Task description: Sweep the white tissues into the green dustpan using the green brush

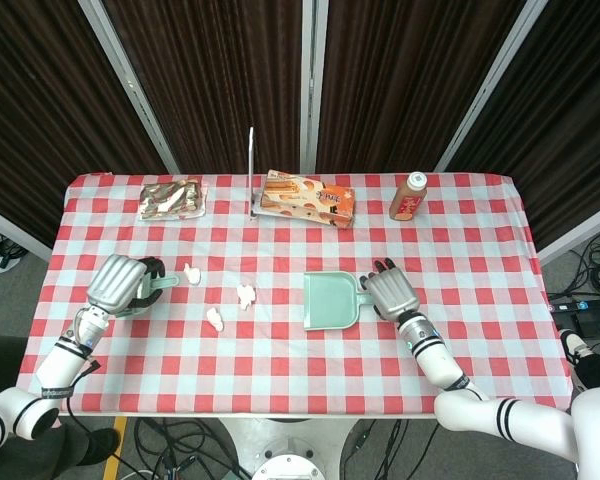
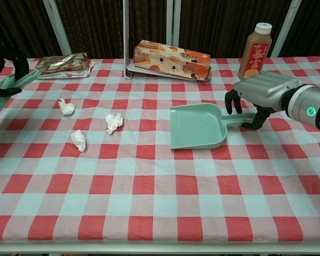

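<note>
The green dustpan [image 1: 330,300] [image 2: 197,126] lies flat mid-table, its handle pointing right. My right hand [image 1: 388,292] [image 2: 261,96] arches over that handle, fingers on the far side and thumb on the near side, not clamped. Three crumpled white tissues [image 1: 191,272] [image 1: 245,294] [image 1: 215,319] lie left of the dustpan; the chest view shows the same tissues [image 2: 66,107] [image 2: 113,122] [image 2: 78,140]. At the table's left edge my left hand [image 1: 120,282] [image 2: 1,63] grips the green brush [image 1: 166,283] [image 2: 9,86], held left of the tissues.
Along the back stand a snack packet [image 1: 172,198] [image 2: 64,65], a thin metal stand [image 1: 251,170], an orange biscuit box [image 1: 308,198] [image 2: 170,60] and a brown bottle [image 1: 408,196] [image 2: 254,52]. The checked tablecloth [image 1: 310,370] covers the whole table.
</note>
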Robot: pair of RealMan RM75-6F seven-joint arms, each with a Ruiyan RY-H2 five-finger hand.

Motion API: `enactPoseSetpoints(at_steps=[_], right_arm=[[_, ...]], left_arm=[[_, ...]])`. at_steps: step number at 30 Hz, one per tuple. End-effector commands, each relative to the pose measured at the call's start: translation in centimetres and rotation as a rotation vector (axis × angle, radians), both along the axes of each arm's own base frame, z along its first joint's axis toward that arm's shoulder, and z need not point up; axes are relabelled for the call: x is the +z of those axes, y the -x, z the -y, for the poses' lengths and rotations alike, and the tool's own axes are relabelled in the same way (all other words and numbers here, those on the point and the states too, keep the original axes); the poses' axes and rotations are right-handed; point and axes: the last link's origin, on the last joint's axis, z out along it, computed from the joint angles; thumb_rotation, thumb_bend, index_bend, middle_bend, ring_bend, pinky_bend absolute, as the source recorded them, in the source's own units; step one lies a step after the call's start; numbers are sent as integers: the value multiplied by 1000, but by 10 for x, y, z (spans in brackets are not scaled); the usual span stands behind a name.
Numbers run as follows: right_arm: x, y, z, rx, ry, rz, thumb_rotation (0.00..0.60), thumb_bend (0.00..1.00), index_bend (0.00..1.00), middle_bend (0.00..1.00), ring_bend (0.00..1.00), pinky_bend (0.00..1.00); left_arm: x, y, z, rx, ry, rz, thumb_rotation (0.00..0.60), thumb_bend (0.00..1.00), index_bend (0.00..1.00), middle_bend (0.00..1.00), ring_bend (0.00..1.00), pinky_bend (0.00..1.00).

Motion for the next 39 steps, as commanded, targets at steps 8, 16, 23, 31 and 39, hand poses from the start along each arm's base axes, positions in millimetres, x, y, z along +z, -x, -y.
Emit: enactPoseSetpoints(at_steps=[8,16,23,31,39], right_arm=[[-4,-6,2,7,8,15,600,330,573,528,238,196],[2,-25,9,20,-3,42,600,346,644,575,268,211],[-1,-39,13,6,-31,37,600,345,648,575,268,211],[-2,-47,17,-13,-29,12,600,344,649,575,268,211],[-18,-58,18,-5,-44,13,600,344,648,575,268,211]], left_arm=[[-3,7,-6,19,2,-12,600,380,525,547,754,902],[0,19,-34,53,-12,-33,600,381,526,547,753,902],[-9,17,-64,85,32,10,600,381,526,547,751,902],[-37,2,-81,62,112,19,600,381,525,545,740,902],[-64,-26,-77,-8,219,108,600,382,526,544,740,902]])
